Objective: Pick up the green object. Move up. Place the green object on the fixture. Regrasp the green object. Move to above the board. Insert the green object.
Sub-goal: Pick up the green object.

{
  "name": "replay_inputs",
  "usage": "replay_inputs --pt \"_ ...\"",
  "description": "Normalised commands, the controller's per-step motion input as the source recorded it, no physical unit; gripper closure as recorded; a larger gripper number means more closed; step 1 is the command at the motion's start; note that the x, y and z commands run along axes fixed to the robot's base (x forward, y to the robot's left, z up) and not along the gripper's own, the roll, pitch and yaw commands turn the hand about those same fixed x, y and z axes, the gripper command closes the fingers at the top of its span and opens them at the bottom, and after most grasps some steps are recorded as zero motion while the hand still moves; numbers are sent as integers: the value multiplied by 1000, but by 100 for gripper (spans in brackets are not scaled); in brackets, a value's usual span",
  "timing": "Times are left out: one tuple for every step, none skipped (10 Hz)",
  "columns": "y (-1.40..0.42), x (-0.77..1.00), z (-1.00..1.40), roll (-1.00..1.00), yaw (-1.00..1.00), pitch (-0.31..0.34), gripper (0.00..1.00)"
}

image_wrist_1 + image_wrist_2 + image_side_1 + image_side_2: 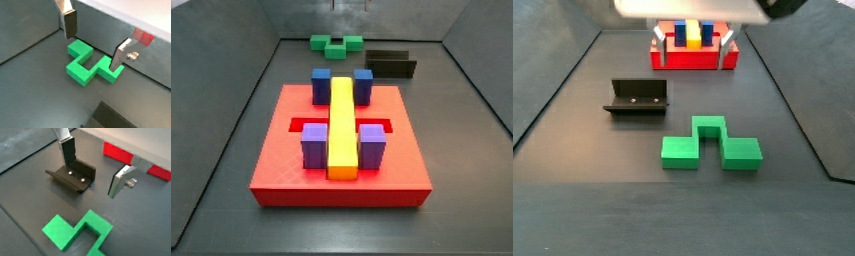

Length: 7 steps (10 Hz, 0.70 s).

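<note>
1. Dark grey flooring is filling the walled work cell, with the counter (593, 200) lying bare around the pieces.
2. Sitting left of centre in a side view, the fixture (637, 98) is standing with its open front facing the camera, well apart from everything else.
3. Resting flat on the floor just right of the fixture, the green object (710, 146) is lying untouched, its middle pointing toward the board (694, 57) at the far end and its two wings spreading sideways; its long axis is running across the cell, left to right.
4. Hanging above the green object, the hand (93, 42) is waiting with its silver fingers (69, 25) spread wide and nothing between them; in a side view its pale body and fingers are showing at the upper edge.
5. Judging from a wrist view, the fingers are bracketing the block's middle from above, so the coming pick is looking like a straight descent, closing across the narrow middle part rather than along the wings.
6. Farther on, the red board is carrying a yellow bar (342, 125) with blue blocks (322, 80) and purple blocks (315, 143) beside it.
</note>
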Motion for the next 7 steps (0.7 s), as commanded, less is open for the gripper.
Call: replay_inputs --pt "340 89 -246 -114 -71 -114 0" --pt "366 0 -157 -290 0 -249 0" --pt "383 0 -154 -391 0 -253 0" --pt "300 -46 -231 -361 0 -243 0" --pt "211 0 -337 -301 0 -256 0" --pt "71 0 -534 -144 0 -270 0" --pt "0 0 -489 -13 0 -241 0"
